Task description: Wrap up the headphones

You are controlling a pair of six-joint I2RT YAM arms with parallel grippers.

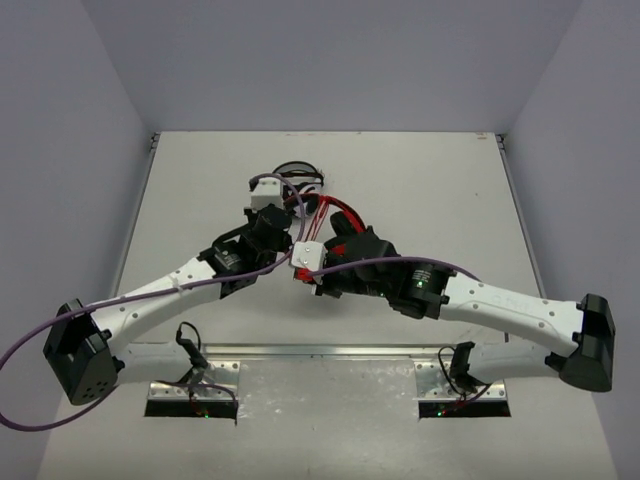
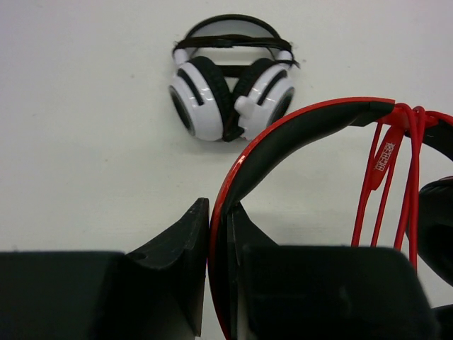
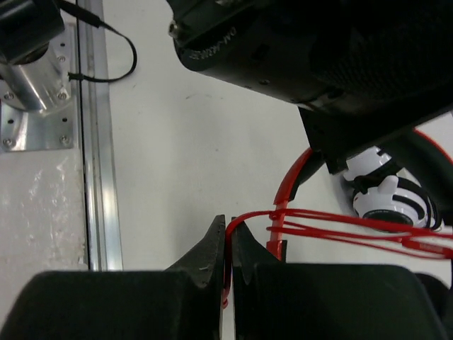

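The red headphones (image 1: 342,222) are held up between my two arms at mid-table. My left gripper (image 2: 219,211) (image 1: 290,212) is shut on the red headband (image 2: 297,127), which arches up and to the right out of the jaws. Several strands of the thin red cable (image 2: 407,177) hang over the band's right end. My right gripper (image 3: 228,228) (image 1: 305,272) is shut on the cable (image 3: 354,227), which runs taut to the right as several strands crossing the headband (image 3: 287,188). One black ear cushion (image 2: 435,219) shows at the right edge.
White-and-black headphones (image 2: 230,95) (image 1: 298,175) lie folded on the table beyond the red ones. An aluminium rail (image 3: 95,142) and the arm mounts (image 1: 195,385) run along the near edge. Grey walls (image 1: 90,120) close in the white table (image 1: 430,190).
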